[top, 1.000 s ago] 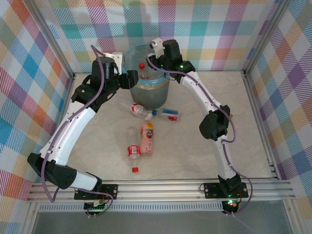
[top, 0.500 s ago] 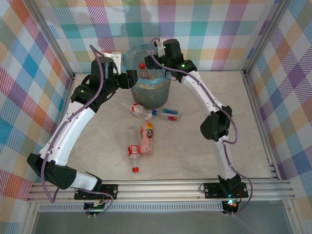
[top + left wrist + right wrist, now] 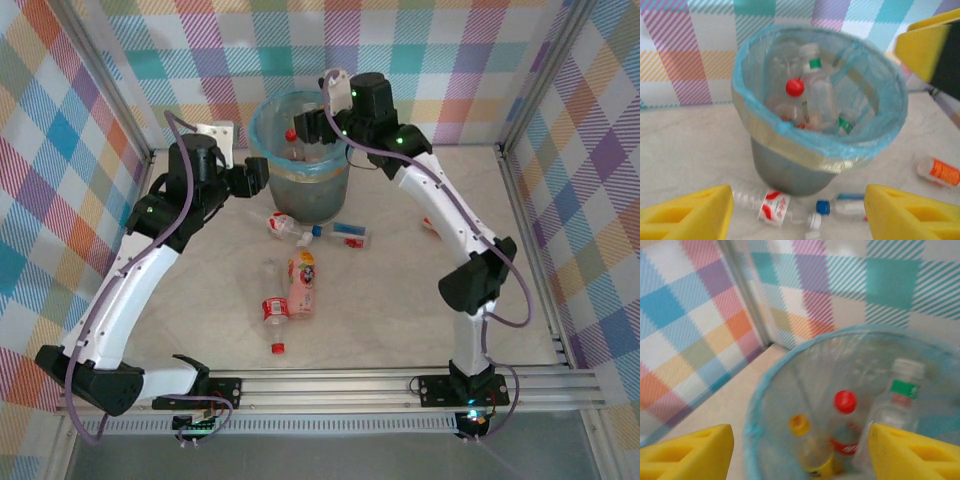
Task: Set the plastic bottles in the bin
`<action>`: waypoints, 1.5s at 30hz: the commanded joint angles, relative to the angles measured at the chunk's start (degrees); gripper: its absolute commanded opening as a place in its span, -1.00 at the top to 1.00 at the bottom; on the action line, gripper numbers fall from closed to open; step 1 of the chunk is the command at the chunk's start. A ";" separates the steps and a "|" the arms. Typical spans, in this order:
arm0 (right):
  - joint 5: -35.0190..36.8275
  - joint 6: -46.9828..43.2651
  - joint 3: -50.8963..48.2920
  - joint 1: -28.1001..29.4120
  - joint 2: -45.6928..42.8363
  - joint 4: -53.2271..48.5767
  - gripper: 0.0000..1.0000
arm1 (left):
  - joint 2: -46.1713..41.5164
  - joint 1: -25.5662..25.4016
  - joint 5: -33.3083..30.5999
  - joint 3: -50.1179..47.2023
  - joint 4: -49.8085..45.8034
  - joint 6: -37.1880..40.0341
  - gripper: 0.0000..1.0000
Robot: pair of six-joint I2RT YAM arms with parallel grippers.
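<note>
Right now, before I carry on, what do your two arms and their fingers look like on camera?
Both the left arm and right arm have smooth white link shells, bulky black joint housings and a loose purple cable looping alongside. Small green lights glow on them. The left fingers and right fingers are chunky yellow wedges with recessed pockets.

Both arms were stretched toward the far side, the left gripper (image 3: 257,174) and right gripper (image 3: 312,124) each spread wide, empty.
</note>
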 commanded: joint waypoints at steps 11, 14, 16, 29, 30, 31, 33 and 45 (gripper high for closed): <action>-5.96 2.11 -40.90 7.09 -24.30 15.24 -0.32 | -9.10 0.74 6.01 -20.93 -7.80 -10.68 -0.41; -7.34 2.81 -45.66 9.97 -25.05 14.93 -0.32 | -9.38 0.74 7.47 -26.37 -6.22 -13.75 -0.44; -8.06 3.82 -47.51 12.16 -24.56 14.13 -0.31 | -8.17 0.74 9.02 -29.24 -4.56 -15.63 -0.45; -6.79 6.13 -51.43 18.93 -23.99 12.64 -0.30 | 1.86 0.83 13.83 -39.22 8.44 -20.30 -0.48; -6.44 6.23 -51.63 19.00 -24.22 12.62 -0.30 | 3.06 0.83 13.47 -39.31 8.46 -20.24 -0.48; -6.13 6.39 -51.78 19.02 -24.40 12.65 -0.30 | 4.09 0.91 12.97 -39.35 8.38 -20.01 -0.48; -5.85 6.58 -52.04 19.02 -24.69 12.81 -0.30 | 5.71 1.00 12.62 -39.70 8.97 -19.85 -0.48; -5.76 7.73 -52.26 19.11 -23.56 11.79 -0.38 | 14.34 2.41 14.10 -40.42 14.03 -19.77 -0.43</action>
